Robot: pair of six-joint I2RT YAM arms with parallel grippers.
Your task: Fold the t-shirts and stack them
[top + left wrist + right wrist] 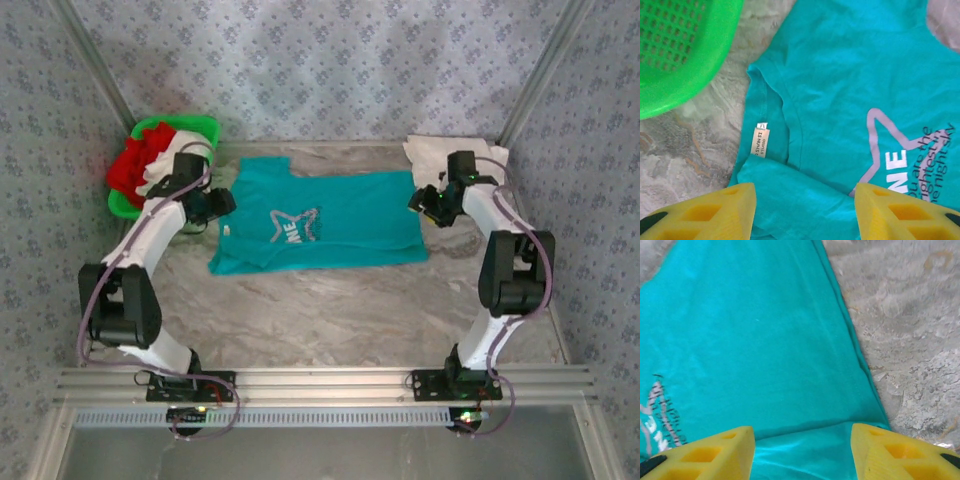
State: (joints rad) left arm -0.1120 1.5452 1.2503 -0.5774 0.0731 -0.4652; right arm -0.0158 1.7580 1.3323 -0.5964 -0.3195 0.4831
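1. On the marbled table point(330, 320), a teal "SHINE" t-shirt point(340, 215) lies flat, its near long edge apparently folded over.
2. The left gripper point(222, 205) hangs over the collar and the right gripper point(420, 200) over the hem, jaws apart and empty. A clean fold likely needs matched pinches at both ends.
3. Beyond, red and white shirts point(128, 165) fill a green basket point(200, 124), and a white shirt point(435, 152) lies far right.

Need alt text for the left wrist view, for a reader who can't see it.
A teal t-shirt lies spread on the marbled table, collar label and part of its silver star print showing. The left claw hangs over it, yellow fingers apart; a green basket sits at upper left.
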